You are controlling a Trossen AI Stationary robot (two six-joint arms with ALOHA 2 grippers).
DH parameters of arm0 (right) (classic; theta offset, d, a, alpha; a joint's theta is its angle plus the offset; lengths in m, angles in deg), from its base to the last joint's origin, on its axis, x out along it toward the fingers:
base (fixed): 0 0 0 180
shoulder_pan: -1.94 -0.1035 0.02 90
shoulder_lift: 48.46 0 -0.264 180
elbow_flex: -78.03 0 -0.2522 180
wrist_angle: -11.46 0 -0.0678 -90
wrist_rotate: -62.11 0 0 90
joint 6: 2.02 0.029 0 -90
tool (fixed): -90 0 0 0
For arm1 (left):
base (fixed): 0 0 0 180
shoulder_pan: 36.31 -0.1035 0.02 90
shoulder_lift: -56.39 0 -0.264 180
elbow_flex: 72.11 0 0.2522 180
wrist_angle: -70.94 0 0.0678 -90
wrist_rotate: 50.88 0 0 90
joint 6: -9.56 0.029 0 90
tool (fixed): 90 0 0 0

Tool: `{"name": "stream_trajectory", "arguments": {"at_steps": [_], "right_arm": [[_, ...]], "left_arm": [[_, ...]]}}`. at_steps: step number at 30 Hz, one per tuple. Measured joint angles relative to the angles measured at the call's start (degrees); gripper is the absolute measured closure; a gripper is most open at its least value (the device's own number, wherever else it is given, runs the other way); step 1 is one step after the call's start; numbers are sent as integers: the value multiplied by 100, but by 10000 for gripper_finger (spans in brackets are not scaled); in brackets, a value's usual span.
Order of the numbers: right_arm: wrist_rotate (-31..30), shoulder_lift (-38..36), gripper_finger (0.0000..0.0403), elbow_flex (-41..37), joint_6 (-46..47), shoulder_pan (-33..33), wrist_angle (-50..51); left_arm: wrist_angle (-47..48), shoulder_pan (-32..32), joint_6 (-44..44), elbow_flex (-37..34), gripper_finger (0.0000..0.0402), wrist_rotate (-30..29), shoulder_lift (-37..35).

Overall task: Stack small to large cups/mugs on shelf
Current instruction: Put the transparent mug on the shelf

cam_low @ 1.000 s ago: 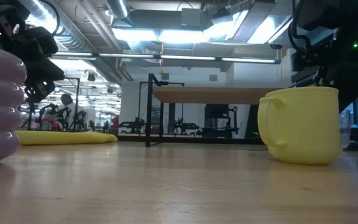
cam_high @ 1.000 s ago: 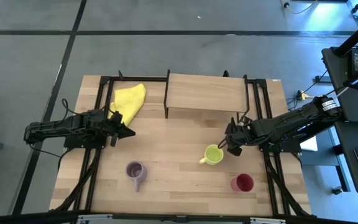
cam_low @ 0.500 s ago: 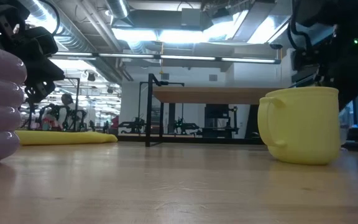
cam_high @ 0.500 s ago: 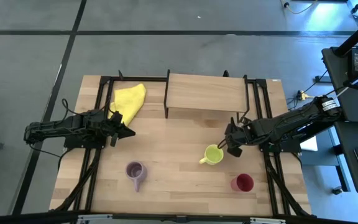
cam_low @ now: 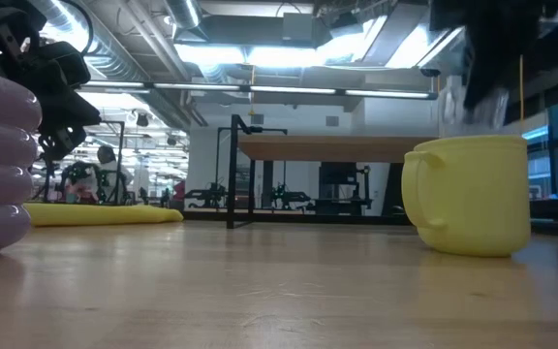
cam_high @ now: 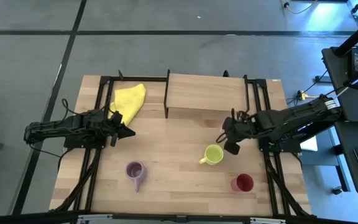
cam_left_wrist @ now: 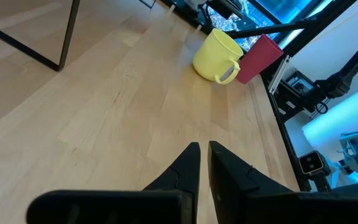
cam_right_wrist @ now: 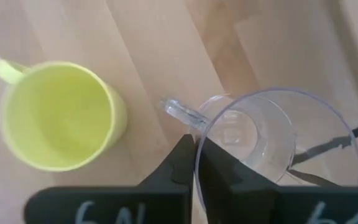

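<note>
My right gripper [cam_high: 231, 138] is shut on a tiny clear glass with a handle [cam_right_wrist: 272, 143], just beyond the yellow-green mug [cam_high: 213, 154], which stands upright on the table and also shows in the right wrist view [cam_right_wrist: 58, 115]. The lilac mug [cam_high: 135, 171] stands at the near left and the dark red cup [cam_high: 242, 183] at the near right. The light-wood shelf [cam_high: 205, 93] stands on black legs at the far middle. My left gripper [cam_high: 129, 132] is shut and empty, hovering at the table's left. My right gripper holds the clear glass by its rim [cam_right_wrist: 196, 163], next to the handle [cam_right_wrist: 180, 112]. One finger [cam_right_wrist: 215, 167] is inside the glass and one [cam_right_wrist: 180, 163] outside. The fingers point down from above. The glass hangs upright, mouth up, clear of the table.
A yellow cloth [cam_high: 129, 101] lies at the far left beside the shelf. Bare tabletop [cam_high: 173, 149] lies between the lilac and yellow-green mugs. Black frame rails [cam_high: 272, 180] run along both table sides.
My right gripper has risen with the clear glass and shifted a little toward the far edge; in the low view the arm has left the space behind the yellow-green mug and shows blurred higher up.
</note>
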Motion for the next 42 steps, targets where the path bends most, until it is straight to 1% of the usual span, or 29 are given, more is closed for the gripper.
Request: {"name": "stream_trajectory", "arguments": {"at_steps": [4, 6, 8, 12, 14, 21, 25, 29, 33, 37, 40, 42], "right_arm": [[22, 0, 389, 640, 53, -81, 553], [-91, 0, 387, 991, -35, -140, 794], [-328, 34, 385, 1321, -129, -162, 1083], [-1029, 266, 385, 1934, -595, -104, 1701], [-1077, 412, 387, 2109, -1095, 71, 1830], [-211, 756, 392, 2276, -2530, 1079, 1806], [-100, 703, 391, 2279, -3223, 1667, 1775], [179, 554, 391, 2281, -3718, 2274, 1772], [422, 462, 391, 2281, -4310, 2702, 1634], [887, 468, 390, 2281, -4878, 3061, 1466], [1262, 497, 390, 2281, -5092, 3437, 1542], [1387, 498, 390, 2279, -5211, 3730, 1573]], "left_arm": [[-2, 2, 0, 0, 374, 0, -1], [-2, -1, 0, 0, 374, 0, 0], [-1, 1, 0, 0, 374, 0, -2], [-2, 1, 0, 2, 374, -2, -2], [-2, -1, 0, 0, 374, 1, -2], [-1, 0, 0, 0, 374, -2, 0], [-2, 2, 0, 2, 374, 1, 1], [-1, -1, 0, 0, 374, -1, -1], [-2, -1, 0, 2, 374, -2, -2], [-1, 1, 0, 0, 374, 0, -1], [-1, -1, 0, 1, 374, 0, 0], [-2, 0, 0, 0, 374, 1, -1]]}}
